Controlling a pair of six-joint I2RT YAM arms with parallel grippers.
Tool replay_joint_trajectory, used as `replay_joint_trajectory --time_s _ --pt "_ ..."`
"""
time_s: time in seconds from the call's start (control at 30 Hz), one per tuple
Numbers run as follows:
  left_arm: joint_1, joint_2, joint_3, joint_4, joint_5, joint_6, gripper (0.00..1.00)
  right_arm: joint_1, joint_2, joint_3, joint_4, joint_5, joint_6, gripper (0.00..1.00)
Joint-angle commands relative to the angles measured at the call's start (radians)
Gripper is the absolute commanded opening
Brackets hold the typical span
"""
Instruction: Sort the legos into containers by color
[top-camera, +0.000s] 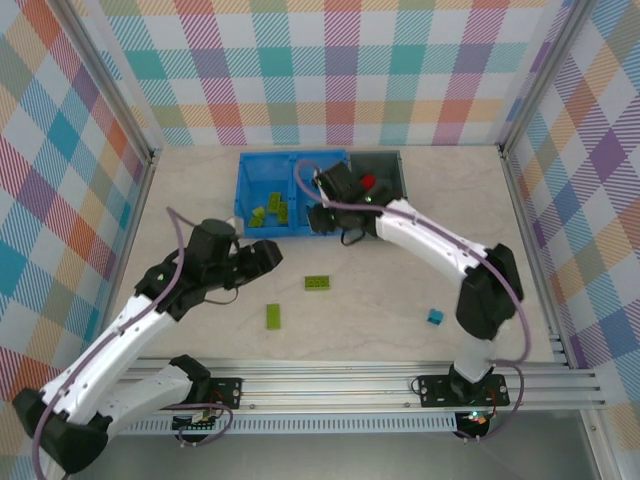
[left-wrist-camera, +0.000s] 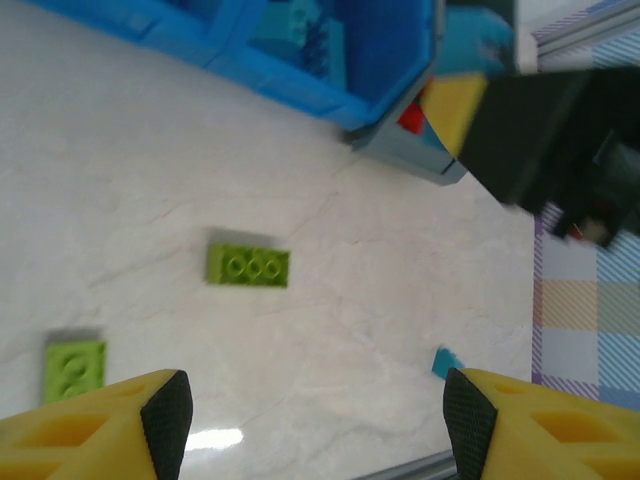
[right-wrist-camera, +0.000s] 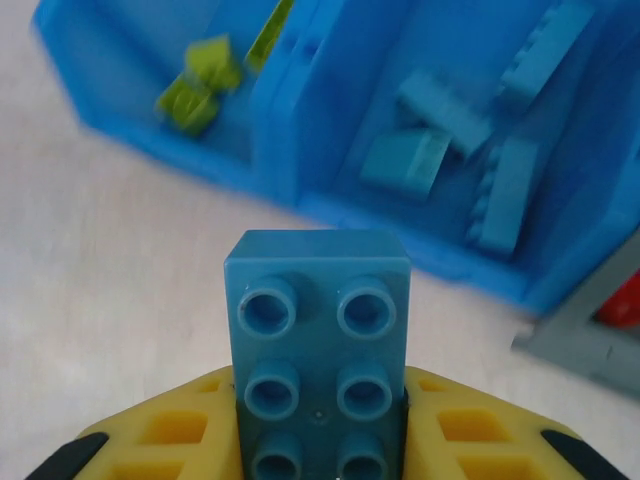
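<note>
The left claw (left-wrist-camera: 315, 425) is open wide and holds nothing. It hangs over the table (left-wrist-camera: 150, 180). A green brick (left-wrist-camera: 248, 266) lies flat in front of it, in line with the gap between its two fingers (left-wrist-camera: 165, 410), not touching them. A second green brick (left-wrist-camera: 74, 366) lies just beside the left finger. A small blue brick (left-wrist-camera: 445, 362) lies just beside the right finger. Farther ahead of this claw stands the blue bin (left-wrist-camera: 290, 85).

The right claw (right-wrist-camera: 320, 440) is closed on a blue brick (right-wrist-camera: 318, 340). The brick is pinched between its yellow fingers (right-wrist-camera: 170, 430), with its round bumps showing. The blue bin is right ahead of this claw. The half to the claw's front left has green bricks (right-wrist-camera: 195, 90) in it. The half straight ahead has blue bricks (right-wrist-camera: 450, 140) in it. To the claw's right, just beside the blue bin, is the grey bin (right-wrist-camera: 590, 345) with a red brick (right-wrist-camera: 625, 300) inside.
</note>
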Motion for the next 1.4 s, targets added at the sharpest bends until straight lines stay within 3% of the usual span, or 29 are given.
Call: replay_joint_trajectory --time_s 0.0,0.33,0.6,0.73,0.9,1.17,1.27,1.37 --pt "-0.03 0.075 0.079 0.08 -0.072 0.059 0.69 -0.04 0.179 0.187 -0.13 -0.002 0.104 0.3" --pt "-0.093 0.218 0.146 0.154 -0.142 0.08 0.67 -0.141 0.598 0.743 -0.28 -0.025 0.15 0.3" --pt "-0.176 0.305 0.221 0.157 -0.248 0.16 0.67 -0.185 0.774 0.97 -0.304 -0.123 0.141 0.34" --pt "-0.189 0.332 0.238 0.155 -0.277 0.168 0.68 -0.191 0.787 0.979 -0.293 -0.142 0.145 0.46" --pt "-0.196 0.334 0.228 0.106 -0.315 0.152 0.68 -0.181 0.735 0.978 -0.282 -0.162 0.122 0.57" --pt "-0.195 0.305 0.126 -0.068 -0.346 0.07 0.68 -0.116 0.529 0.939 -0.299 -0.114 0.078 0.56" --pt "-0.192 0.308 0.075 -0.113 -0.33 0.075 0.68 -0.082 0.368 0.782 -0.243 -0.069 0.069 0.54" --pt "-0.192 0.332 0.028 -0.076 -0.251 0.173 0.72 -0.054 0.135 0.487 -0.111 -0.044 0.065 0.54"
